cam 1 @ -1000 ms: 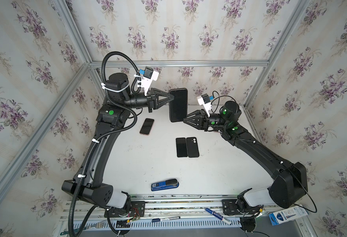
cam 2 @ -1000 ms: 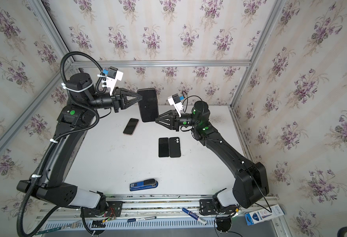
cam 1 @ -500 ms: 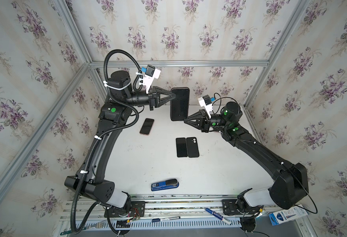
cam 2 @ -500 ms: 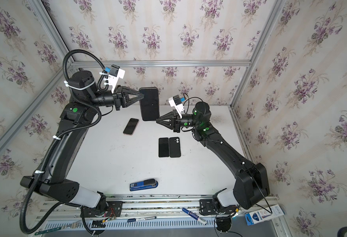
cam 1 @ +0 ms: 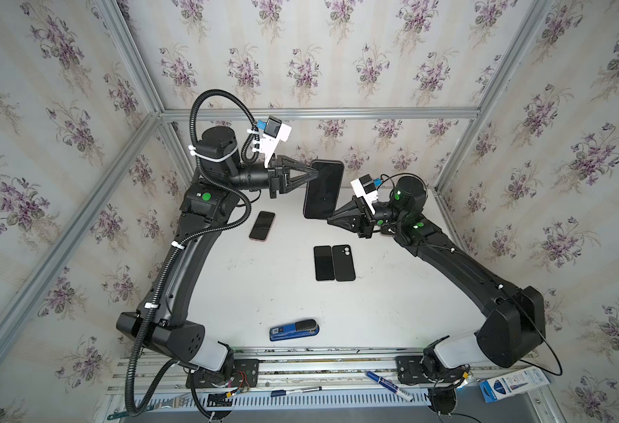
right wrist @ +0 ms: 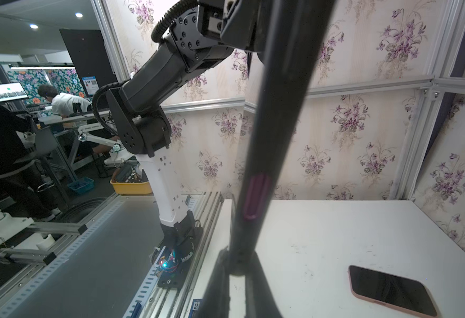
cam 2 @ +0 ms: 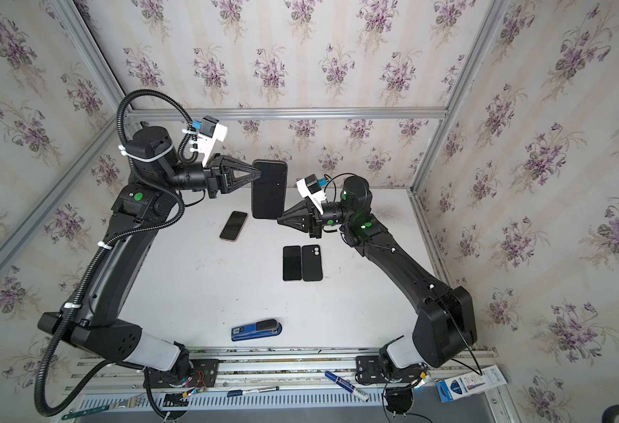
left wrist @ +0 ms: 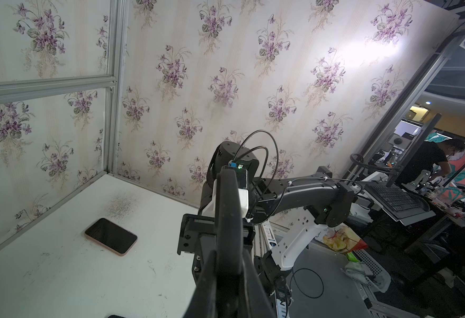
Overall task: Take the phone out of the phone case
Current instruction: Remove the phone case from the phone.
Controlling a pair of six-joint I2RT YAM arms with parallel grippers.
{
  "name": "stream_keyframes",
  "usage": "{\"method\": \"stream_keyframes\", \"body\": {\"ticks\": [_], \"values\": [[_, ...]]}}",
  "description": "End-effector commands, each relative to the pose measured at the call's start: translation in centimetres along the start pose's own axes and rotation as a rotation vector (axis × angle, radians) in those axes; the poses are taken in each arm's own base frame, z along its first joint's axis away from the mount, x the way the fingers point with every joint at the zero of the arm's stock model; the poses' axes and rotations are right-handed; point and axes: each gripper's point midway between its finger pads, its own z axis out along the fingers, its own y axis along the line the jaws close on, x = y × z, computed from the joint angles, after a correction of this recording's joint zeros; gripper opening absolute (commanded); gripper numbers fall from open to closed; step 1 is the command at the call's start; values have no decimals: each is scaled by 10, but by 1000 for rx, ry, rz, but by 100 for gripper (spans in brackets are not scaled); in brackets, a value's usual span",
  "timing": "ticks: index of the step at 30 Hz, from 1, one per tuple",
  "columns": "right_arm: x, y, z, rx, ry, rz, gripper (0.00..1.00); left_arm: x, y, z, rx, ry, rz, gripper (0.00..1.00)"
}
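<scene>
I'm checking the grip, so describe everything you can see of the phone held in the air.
The cased phone is a black, round-cornered slab, dark face turned sideways, held above the table. The left gripper pinches its far left edge, the right gripper its near right corner. A side button looks purple.

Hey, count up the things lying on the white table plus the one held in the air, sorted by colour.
Black: 3, the held phone, the plain slab and the slab with camera holes.
Pink: 2, the pink-edged phones.
Blue: 1, the stapler.
Total: 6.
</scene>
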Motion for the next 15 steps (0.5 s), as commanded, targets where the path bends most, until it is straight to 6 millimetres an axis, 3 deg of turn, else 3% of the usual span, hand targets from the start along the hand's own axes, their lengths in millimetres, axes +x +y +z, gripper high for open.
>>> {"method": "stream_keyframes", "body": {"ticks": [1, 5, 7, 15], "values": [[9, -9, -1, 62, 52, -104, 0, -3, -16, 0, 63, 3, -22, 0], [13, -13, -3, 96, 103, -181, 2, -5, -16, 2, 67, -2, -35, 0], [14, -16, -5, 122, 130, -227, 10, -6, -17, 5, 76, -3, -41, 0], [16, -29, -11, 221, 197, -390, 11, -3, -16, 17, 106, 13, -90, 0]]}}
